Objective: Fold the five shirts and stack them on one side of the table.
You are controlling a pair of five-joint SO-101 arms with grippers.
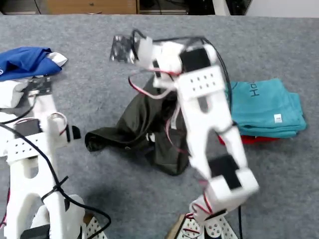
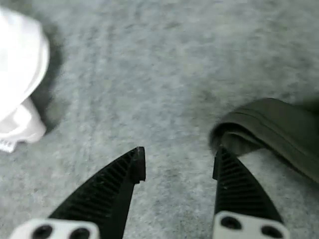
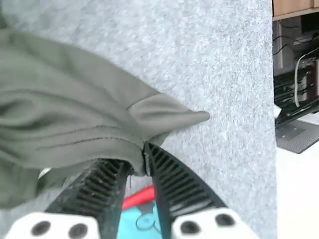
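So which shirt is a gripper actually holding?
The dark olive shirt mid-table: the right gripper is shut on its edge. The teal shirt sits stacked on the red shirt; the blue shirt lies apart.

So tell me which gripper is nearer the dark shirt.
Right. The right gripper is shut on an edge of the dark shirt; the left gripper hangs open just beside its other end.

My right arm (image 1: 209, 109) covers the middle of the dark shirt (image 1: 134, 124). I see just a sliver of the red shirt (image 1: 254, 140) under the teal shirt (image 1: 266, 107). The blue shirt (image 1: 22, 59) runs off the picture's edge, as does the white shirt (image 2: 17, 74).
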